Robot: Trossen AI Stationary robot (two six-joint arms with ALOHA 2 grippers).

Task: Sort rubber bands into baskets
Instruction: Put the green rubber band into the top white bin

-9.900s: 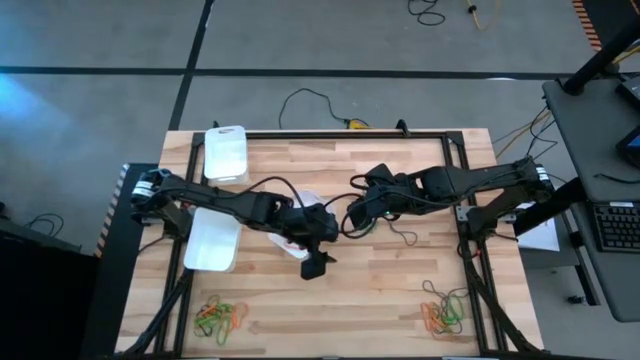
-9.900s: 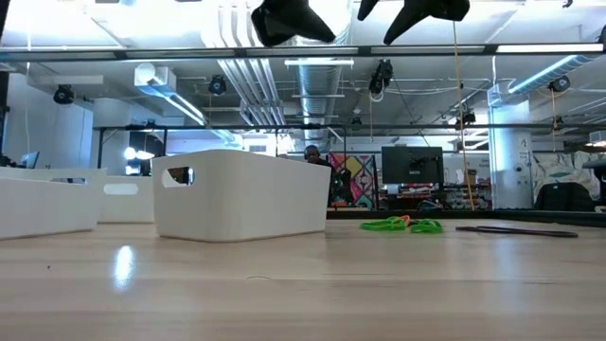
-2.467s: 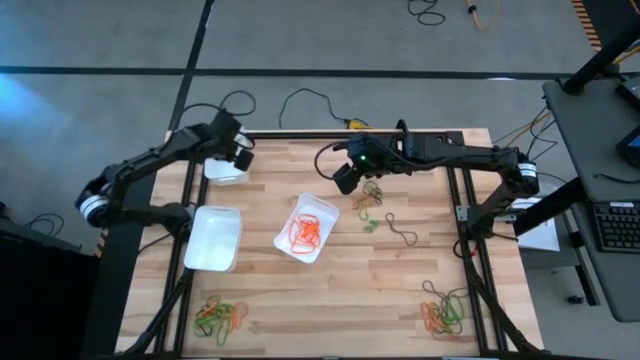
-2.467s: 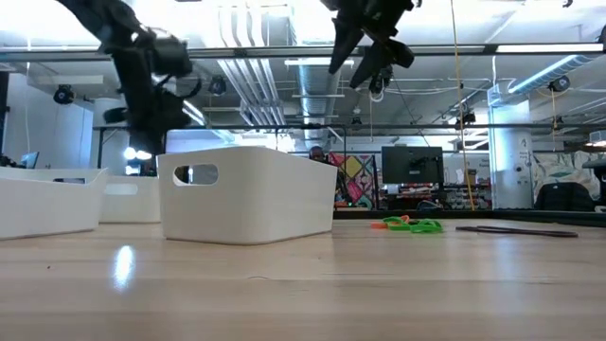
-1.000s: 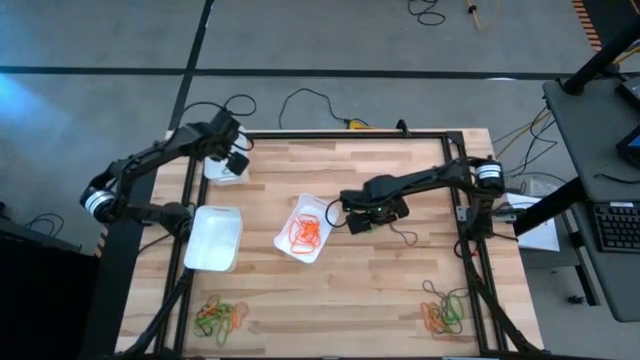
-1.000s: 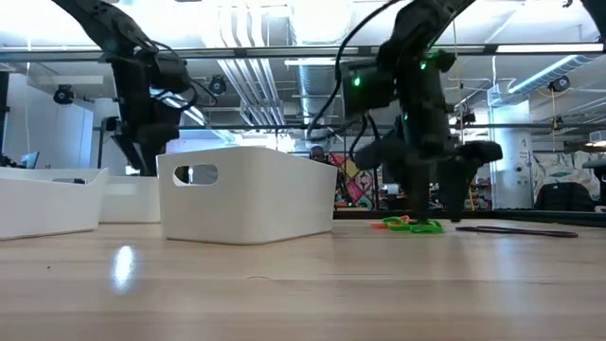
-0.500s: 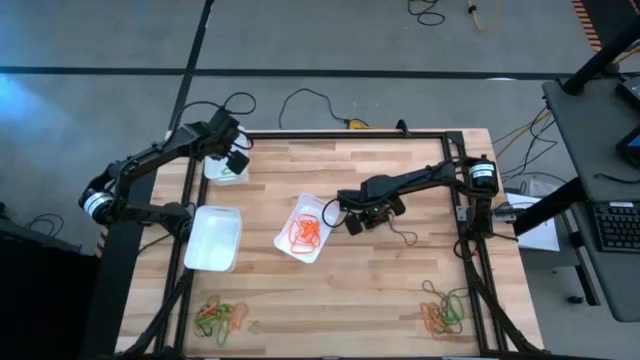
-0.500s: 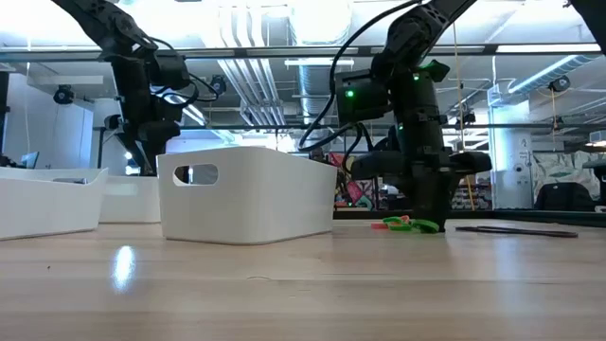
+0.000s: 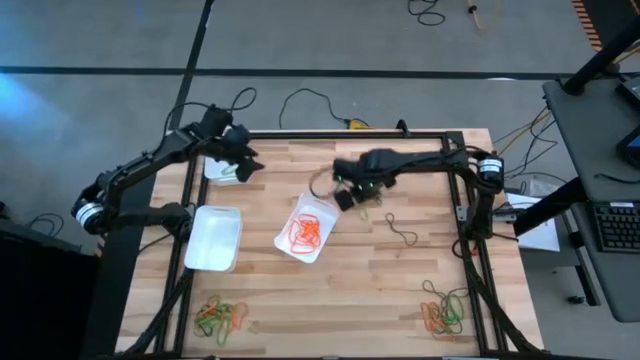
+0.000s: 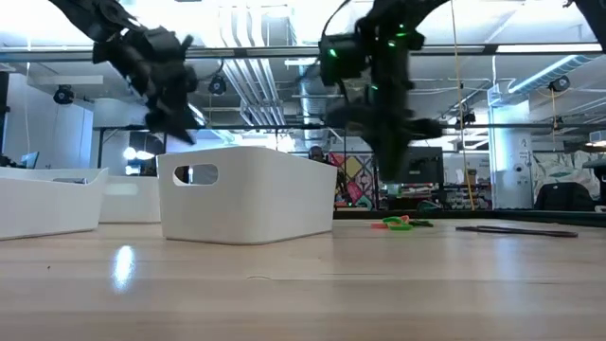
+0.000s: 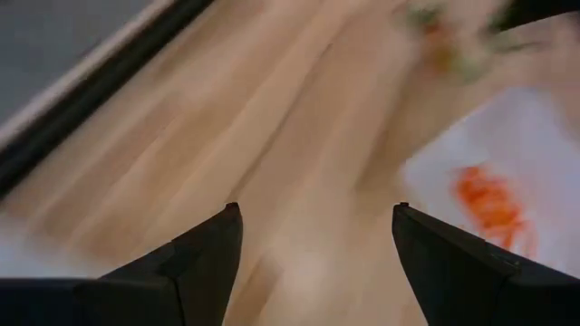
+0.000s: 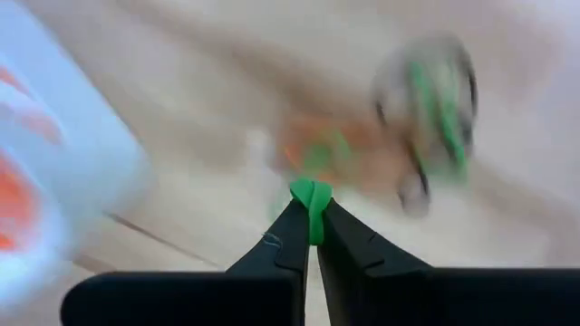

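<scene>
Industrial lab: exposed ceiling pipes (image 10: 254,80), monitor (image 10: 411,167).

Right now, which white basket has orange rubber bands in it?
The middle basket, tilted near the table's centre, holds orange rubber bands. The basket on its left looks empty.

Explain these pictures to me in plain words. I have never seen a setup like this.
Two dark robot arms work at a wooden table, sorting rubber bands into white baskets. One camera looks straight down, one sits at table height, and one rides on each wrist. The right gripper is shut on a green rubber band, beside the middle basket that holds orange bands. The left gripper is open over the far-left basket. A third basket sits nearer. Loose piles of bands lie at the near corners.
</scene>
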